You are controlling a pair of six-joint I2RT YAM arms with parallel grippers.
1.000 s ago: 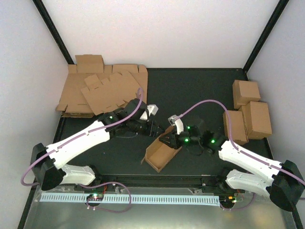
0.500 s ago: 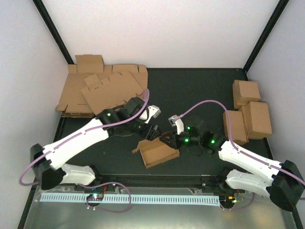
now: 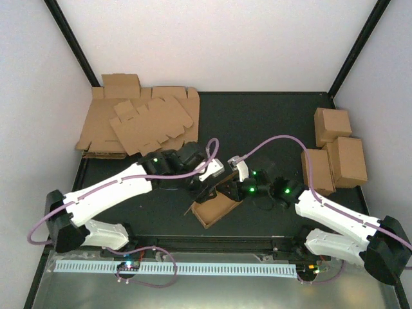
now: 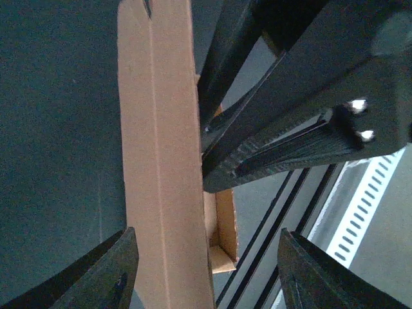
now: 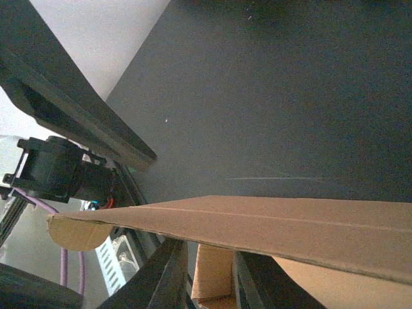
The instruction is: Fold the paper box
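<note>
— Position of the paper box (image 3: 215,207)?

— Found on the black table (image 3: 270,122), near the front middle, between the two grippers. Partly formed: an open tray with walls raised and one long flap loose. Set at a slant to the table's front edge.

— State of the left gripper (image 3: 206,187)?

— Held over the box's far-left side. Jaws wide apart in the left wrist view (image 4: 209,270), straddling the long flap. Flap close against the left-hand finger (image 4: 109,273); cannot tell whether touching. Nothing clamped.

— And the right gripper (image 3: 225,192)?

— Placed at the box's right end. Fingers drawn nearly together at the box, with no wall clamped between them. Confirmed in the right wrist view (image 5: 209,273) by cardboard seen through the narrow gap, under the overhanging flap. Confirmed also from the left wrist camera: black fingers close together at the box's edge.

— Condition of the box itself?

— Plain brown cardboard, inside of the tray visible from above. No tears or crushing visible. Fine detail of tabs too small to judge.

— Anything else to log?

— Noted: a heap of flat cardboard blanks (image 3: 138,119) in the far-left corner, well apart from the box. Noted: three closed brown boxes (image 3: 347,161) along the right edge, packed close together. Noted: a white perforated rail (image 3: 174,267) across the front, below the arm bases.
</note>
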